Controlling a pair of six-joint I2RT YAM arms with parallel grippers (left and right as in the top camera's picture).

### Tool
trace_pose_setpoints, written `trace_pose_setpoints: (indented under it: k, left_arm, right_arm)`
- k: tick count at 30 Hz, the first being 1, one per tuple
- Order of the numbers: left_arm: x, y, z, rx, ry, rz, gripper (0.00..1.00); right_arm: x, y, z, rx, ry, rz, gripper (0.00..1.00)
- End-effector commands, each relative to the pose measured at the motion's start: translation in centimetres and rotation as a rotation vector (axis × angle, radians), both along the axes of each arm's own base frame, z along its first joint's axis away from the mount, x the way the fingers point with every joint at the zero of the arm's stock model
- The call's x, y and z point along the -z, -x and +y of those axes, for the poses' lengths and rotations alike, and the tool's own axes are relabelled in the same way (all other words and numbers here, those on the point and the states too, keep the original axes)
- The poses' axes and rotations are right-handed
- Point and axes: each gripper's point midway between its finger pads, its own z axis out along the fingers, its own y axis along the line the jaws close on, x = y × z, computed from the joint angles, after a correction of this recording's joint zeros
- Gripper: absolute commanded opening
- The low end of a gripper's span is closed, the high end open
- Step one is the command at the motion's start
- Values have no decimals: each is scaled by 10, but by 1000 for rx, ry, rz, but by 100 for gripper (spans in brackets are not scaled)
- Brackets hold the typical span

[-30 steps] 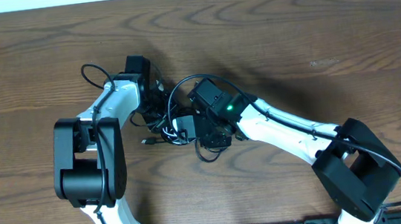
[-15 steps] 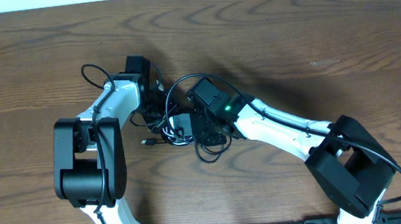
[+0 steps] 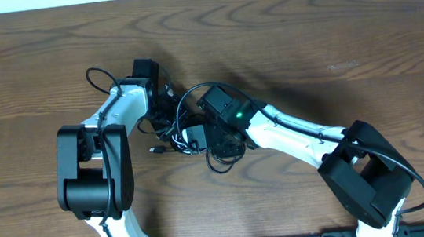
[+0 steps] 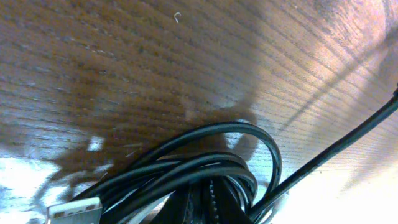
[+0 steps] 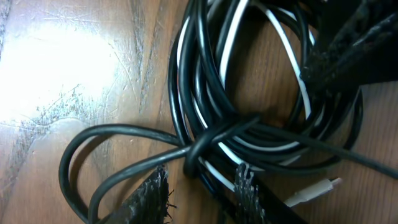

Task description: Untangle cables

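Right gripper stands partly open in its wrist view. We see its two textured fingertips on either side of the spot where one black strand wraps around the bundle. We cannot tell whether the pads touch the cords.

The black cables lie in overlapping loops with the white cable threaded through them. Its small white plug pokes out beside the right fingertip.

From overhead the tangle sits between the two wrists, mostly hidden under them.

The left gripper is closed tight. Its wrist view shows black loops and a metal USB plug cut off at the lower edge, too close for us to tell whether a cord is pinched.

Everything rests on the wooden table.
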Motion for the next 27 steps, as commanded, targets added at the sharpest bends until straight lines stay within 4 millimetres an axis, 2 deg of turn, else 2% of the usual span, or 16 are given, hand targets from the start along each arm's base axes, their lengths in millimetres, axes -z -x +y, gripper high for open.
trace_pose_setpoints:
  k: [1, 7, 12, 16, 22, 24, 27]
  left_arm:
    - [36, 7, 18, 17, -126, 42, 8]
    - [36, 7, 18, 17, -126, 43, 8]
    - [36, 7, 18, 17, -126, 42, 8]
    - [36, 7, 18, 17, -126, 42, 8]
    - [36, 7, 18, 17, -126, 42, 8]
    - [36, 6, 18, 16, -126, 41, 8]
    - [36, 6, 18, 13, -125, 40, 8]
  right_arm:
    - [3, 10, 12, -49, -17, 9, 34]
    - [-2, 19, 29, -92, -72, 11, 32]
    - [-1, 21, 30, -96, -65, 9, 27]
    - [0, 19, 31, -68, -71, 17, 31]
    - [3, 15, 32, 3, -73, 28, 28]
    - [3, 12, 31, 33, -65, 23, 31]
    - [4, 8, 29, 80, -54, 19, 32]
